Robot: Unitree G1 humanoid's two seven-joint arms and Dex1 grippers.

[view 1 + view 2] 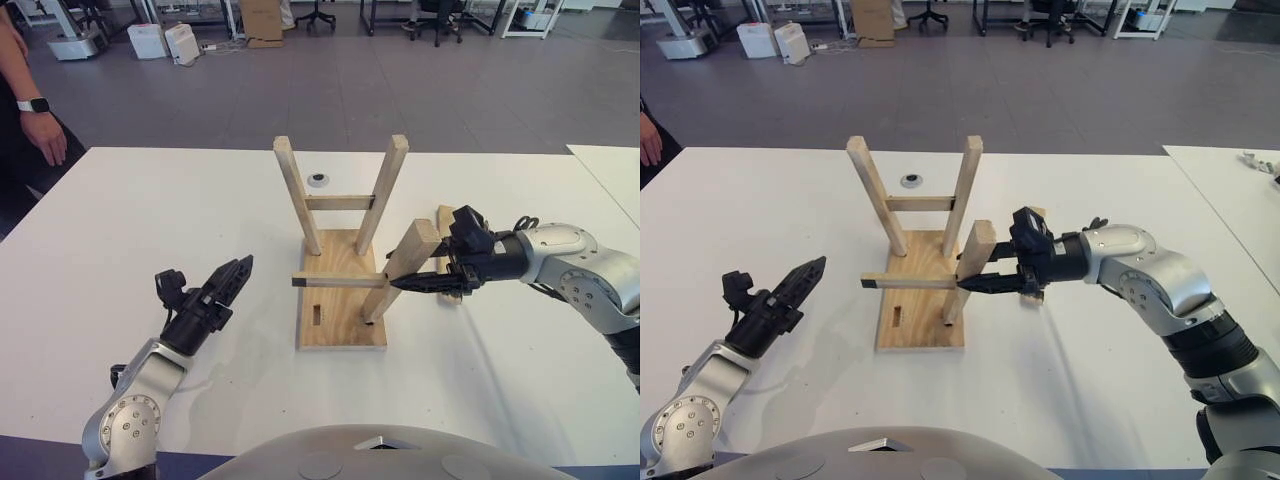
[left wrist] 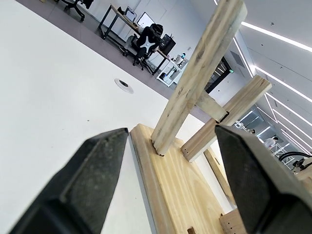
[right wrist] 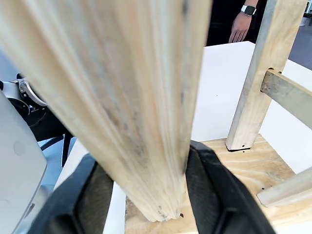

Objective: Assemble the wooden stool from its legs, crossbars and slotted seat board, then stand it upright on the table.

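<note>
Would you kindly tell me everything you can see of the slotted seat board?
The seat board is a pale rectangular wooden plank with visible grain, lying flat on the white table. The far left leg and the far right leg stand in it at its far end. A third leg sits at its near right corner, gripped by the right gripper. One empty slot shows near its left edge.
</note>
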